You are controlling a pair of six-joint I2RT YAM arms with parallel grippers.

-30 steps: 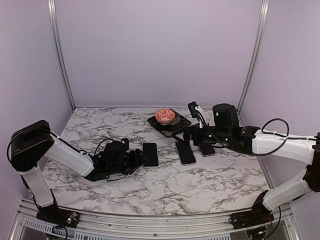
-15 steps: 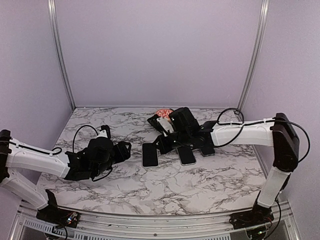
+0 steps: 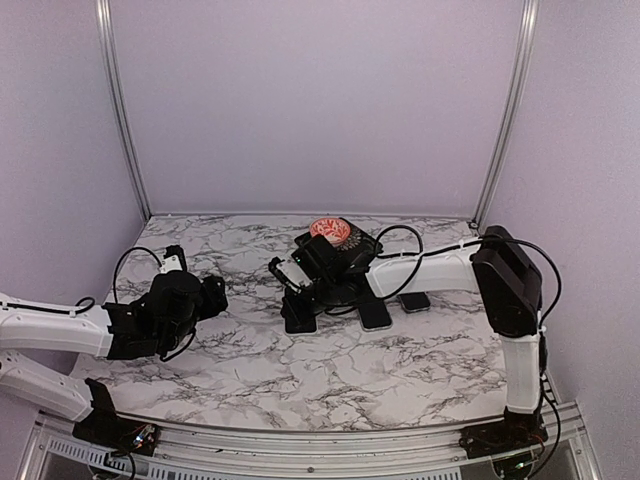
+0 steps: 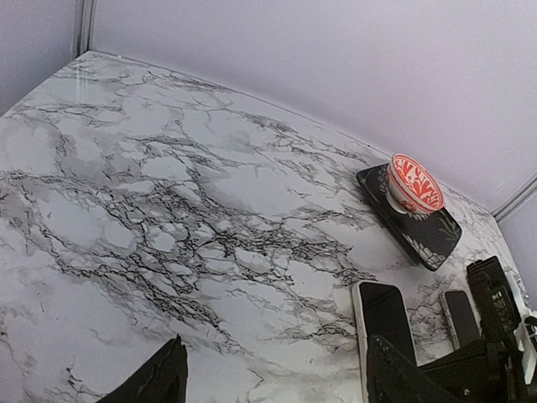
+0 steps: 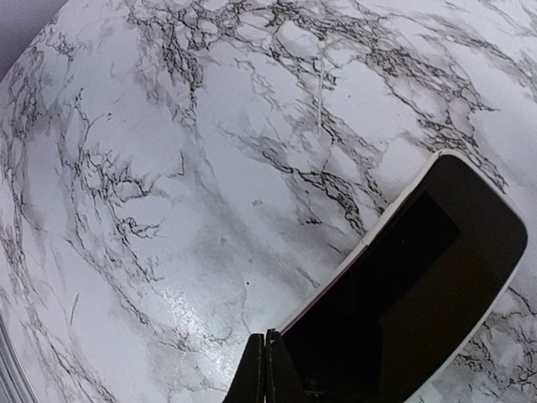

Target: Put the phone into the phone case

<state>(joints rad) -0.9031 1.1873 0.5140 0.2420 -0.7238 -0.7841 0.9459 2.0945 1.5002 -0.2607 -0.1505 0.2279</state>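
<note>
Phone [image 5: 403, 285] is lying flat on the bench [image 3: 400, 380], roughly midway between the left and right edges and a bit nearer the back edge. It's showing as a thin black slab with a glossy dark face, rounded corners and a pale rim along one long side. Right gripper [image 5: 265, 353] is sitting clenched, fingers pressed together, tip at the phone's rim, nothing visibly pinched. Left gripper [image 4: 277, 369] is hanging released toward the left edge, holding nothing. I'm expecting the phone to be stiff, light and slick on marble, sliding before lifting. I'm judging the long edges the best hold, not the glass.
</note>
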